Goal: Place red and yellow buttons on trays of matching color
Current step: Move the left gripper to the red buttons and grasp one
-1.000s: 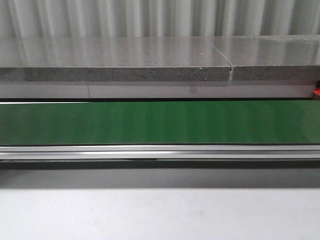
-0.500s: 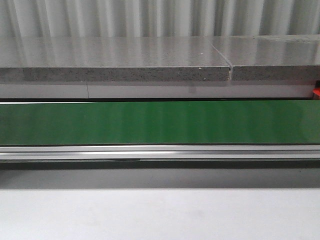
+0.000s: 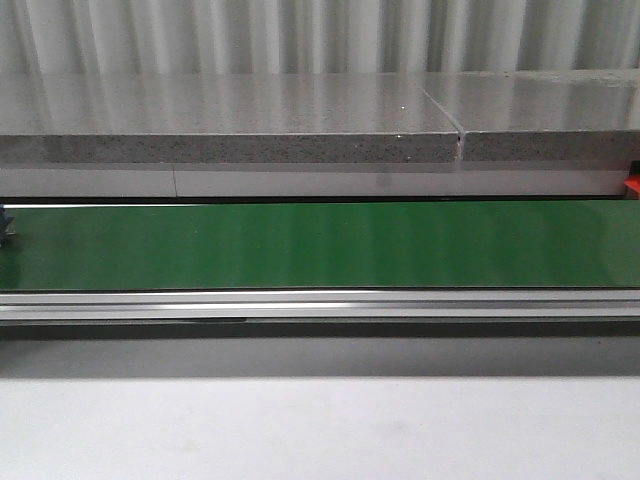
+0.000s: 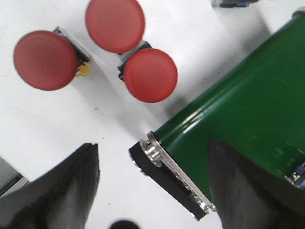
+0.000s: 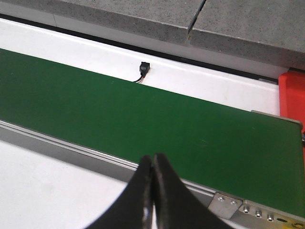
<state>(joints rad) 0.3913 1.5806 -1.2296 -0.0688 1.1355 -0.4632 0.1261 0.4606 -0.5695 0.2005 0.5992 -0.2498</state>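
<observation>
Three red buttons lie on the white table in the left wrist view: one [image 4: 45,60] apart, and two [image 4: 115,25] [image 4: 150,75] close together. My left gripper [image 4: 153,148] is open above the end of the green conveyor belt [image 4: 248,105], short of the buttons, with nothing between its fingers. My right gripper [image 5: 152,158] is shut and empty over the belt's near rail [image 5: 71,148]. A red tray [image 5: 292,95] shows at the belt's far end and as a red sliver [image 3: 632,187] in the front view. Yellow buttons and a yellow tray are out of view.
The green belt [image 3: 320,245] runs across the front view, with a grey stone ledge [image 3: 230,148] behind it and white table in front. A small black connector [image 5: 143,69] lies behind the belt. A blue-grey object [image 4: 229,2] sits at the left wrist view's edge.
A small dark part has come into the front view at the far left edge, over the belt. A dark mark under the belt's near rail has also slid left.
</observation>
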